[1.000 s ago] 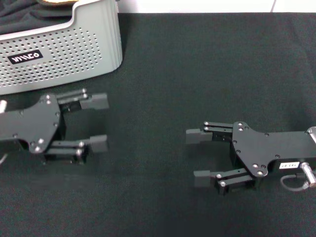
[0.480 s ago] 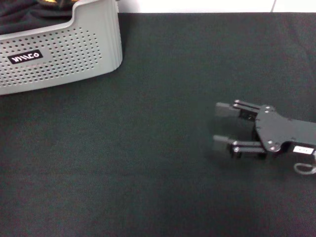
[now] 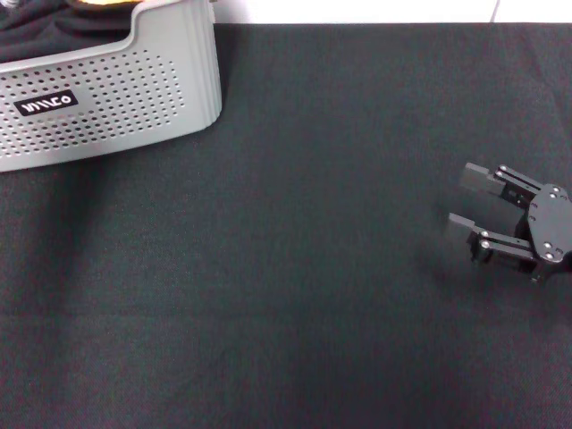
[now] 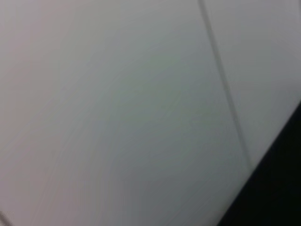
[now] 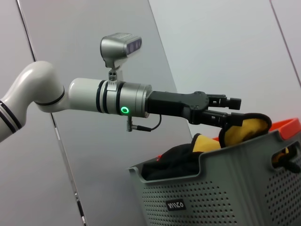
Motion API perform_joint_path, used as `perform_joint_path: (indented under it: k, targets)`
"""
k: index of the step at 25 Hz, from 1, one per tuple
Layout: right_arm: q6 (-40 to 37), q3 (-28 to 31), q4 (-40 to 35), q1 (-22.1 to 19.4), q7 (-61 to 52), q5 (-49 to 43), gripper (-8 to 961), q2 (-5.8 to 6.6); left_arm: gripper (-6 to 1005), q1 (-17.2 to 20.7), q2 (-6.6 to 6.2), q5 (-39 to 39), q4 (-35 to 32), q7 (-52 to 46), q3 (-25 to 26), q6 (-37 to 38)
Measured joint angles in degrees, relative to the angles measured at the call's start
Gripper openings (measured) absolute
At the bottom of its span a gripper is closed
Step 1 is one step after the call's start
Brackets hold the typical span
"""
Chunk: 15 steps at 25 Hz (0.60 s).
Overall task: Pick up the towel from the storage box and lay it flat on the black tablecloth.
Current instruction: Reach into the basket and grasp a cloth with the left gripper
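Note:
The light grey storage box (image 3: 116, 98) stands at the far left of the black tablecloth (image 3: 295, 268). Only a sliver of the orange-yellow towel (image 3: 103, 3) shows in the head view. In the right wrist view the towel (image 5: 251, 128) bulges above the rim of the box (image 5: 225, 188). My left gripper (image 5: 240, 109) reaches over the box with its jaws apart, its tips right at the towel's top fold. My right gripper (image 3: 466, 200) is open and empty over the tablecloth at the right edge.
A plain black cloth (image 5: 174, 162) also lies in the box, beside the towel; it also shows in the head view (image 3: 36, 22). Something orange-red (image 5: 288, 126) shows behind the box's far rim. A pale wall (image 4: 117, 103) fills the left wrist view.
My left gripper has left the tablecloth at the lower left and gone out of the head view. My right gripper has drawn back to the right edge, still open.

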<state>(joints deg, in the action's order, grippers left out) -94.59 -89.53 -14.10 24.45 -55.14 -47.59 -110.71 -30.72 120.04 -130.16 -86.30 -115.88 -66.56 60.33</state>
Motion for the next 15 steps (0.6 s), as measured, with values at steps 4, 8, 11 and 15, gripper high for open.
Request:
perform_joint_path:
  k: [4, 8, 11, 15]
  targets:
    - [0.11, 0.03, -0.05, -0.41, 0.25, 0.08, 857, -0.04, 836, -0.59, -0.02, -3.61, 0.97, -1.71, 0.07, -1.86]
    - [0.19, 0.06, -0.01, -0.03, 0.54, 0.11, 857, -0.13, 833, -0.25, -0.08, -6.77, 1.02, -3.65, -0.15, -2.01]
    - [0.26, 0.06, -0.3, 0.14, 0.59, 0.14, 858, -0.15, 815, -0.28, -0.09, -9.04, 1.2, -4.84, -1.24, -1.05]
    - [0.29, 0.06, -0.5, 0.2, 0.68, 0.14, 858, -0.21, 749, -0.25, -0.12, -8.67, 1.03, -5.27, -1.99, -0.26]
